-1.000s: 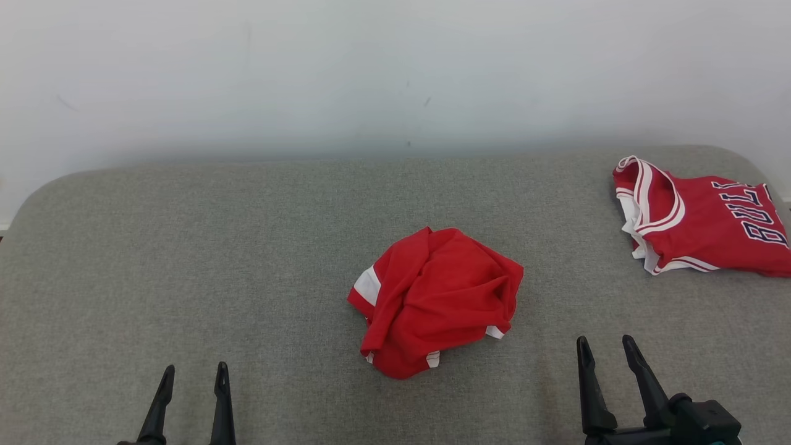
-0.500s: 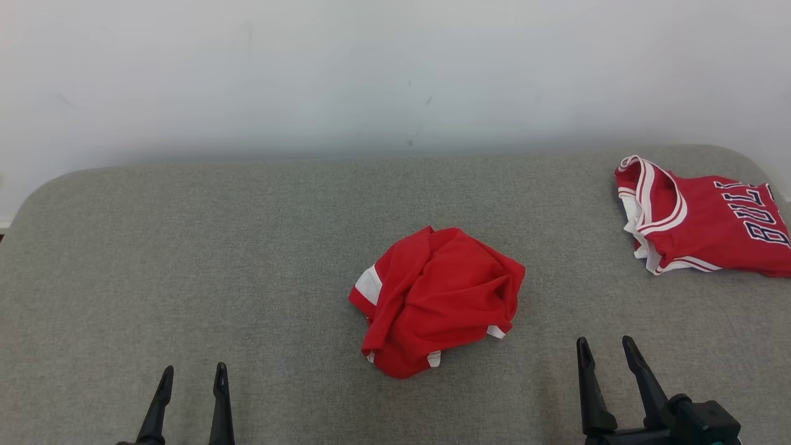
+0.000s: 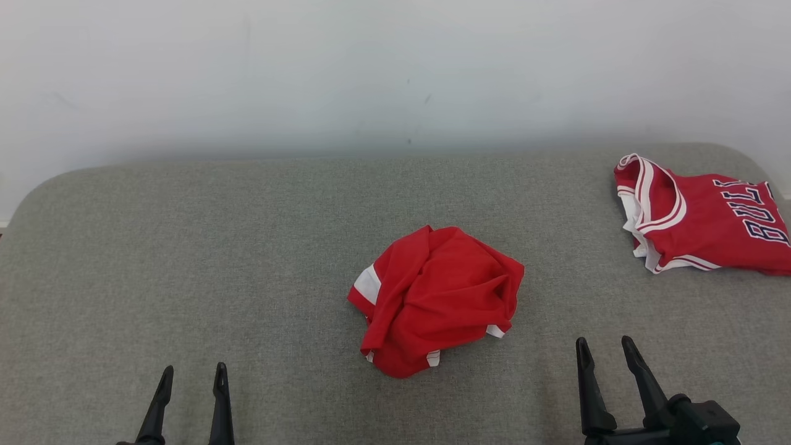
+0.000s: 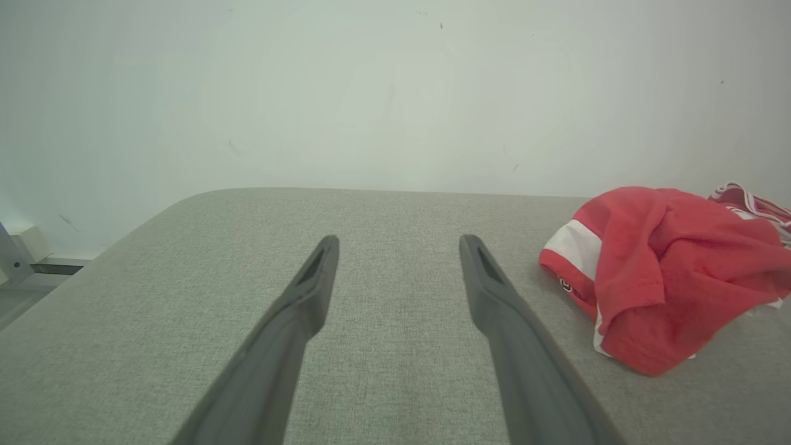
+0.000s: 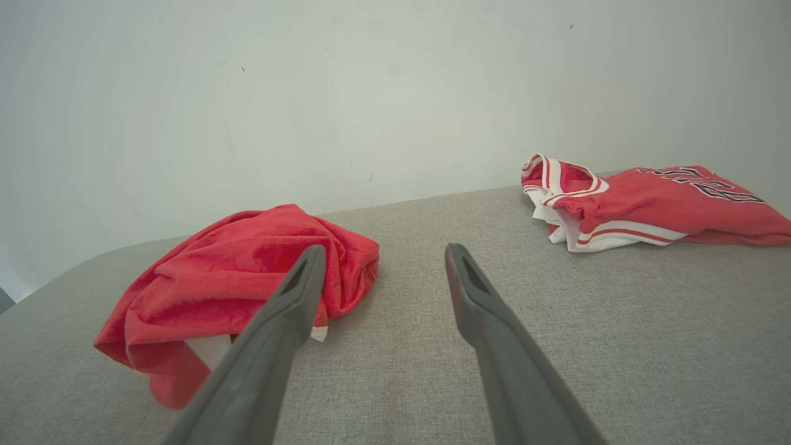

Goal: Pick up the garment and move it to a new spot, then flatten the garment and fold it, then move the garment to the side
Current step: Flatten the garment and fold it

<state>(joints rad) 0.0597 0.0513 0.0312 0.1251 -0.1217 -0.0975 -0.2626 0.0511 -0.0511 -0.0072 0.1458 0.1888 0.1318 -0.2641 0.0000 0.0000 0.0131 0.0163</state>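
A crumpled red garment (image 3: 435,300) with white trim lies bunched in the middle of the grey padded surface (image 3: 247,247). It also shows at the right of the left wrist view as the red garment (image 4: 661,272) and at the left of the right wrist view as the same heap (image 5: 241,290). My left gripper (image 3: 193,372) stands open near the front edge, well to the garment's left. My right gripper (image 3: 604,345) stands open at the front right, a short way off the garment. Nothing is between either pair of fingers.
A folded red jersey (image 3: 698,216) with white trim and dark lettering lies at the far right edge, also seen as the jersey (image 5: 636,204). A pale wall (image 3: 395,74) rises right behind the surface. Bare grey fabric spreads to the left of the garment.
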